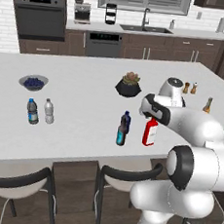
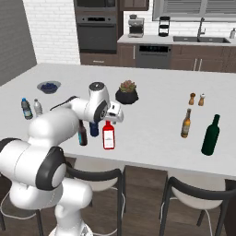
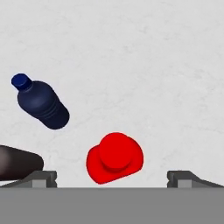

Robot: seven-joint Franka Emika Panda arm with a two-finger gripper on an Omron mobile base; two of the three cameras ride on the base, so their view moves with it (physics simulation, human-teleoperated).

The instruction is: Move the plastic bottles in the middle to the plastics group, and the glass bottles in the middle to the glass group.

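The tool (image 3: 112, 177) hangs wide open and empty directly above the red glass bottle (image 3: 114, 158), lined up to grasp it.

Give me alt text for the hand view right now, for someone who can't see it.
Looking straight down at the white counter, the open gripper hangs above the red bottle, whose top sits between the two fingertips. The navy-blue bottle stands to the upper left, and part of a dark bottle shows at the left edge.

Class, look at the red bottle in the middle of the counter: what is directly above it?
The open claw hangs over the red bottle, not touching. The bottle's neck shows just below the claw in the base views.
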